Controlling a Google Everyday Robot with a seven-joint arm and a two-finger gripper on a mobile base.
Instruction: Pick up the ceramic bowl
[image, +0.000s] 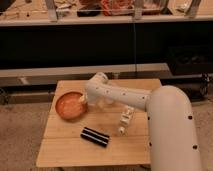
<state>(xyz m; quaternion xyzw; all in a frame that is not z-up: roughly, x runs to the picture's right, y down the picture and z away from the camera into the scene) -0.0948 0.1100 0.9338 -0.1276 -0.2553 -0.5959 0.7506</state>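
Observation:
The ceramic bowl is a round, shallow orange bowl on the left part of the wooden table. My white arm reaches from the lower right across the table to it. My gripper is at the bowl's right rim, touching or just over it. The arm's end hides part of that rim.
A black striped block lies in front of the bowl, near the table's middle. A small white bottle-like object lies just right of it, close to my arm. Behind the table runs a dark counter with a shelf of clutter on top.

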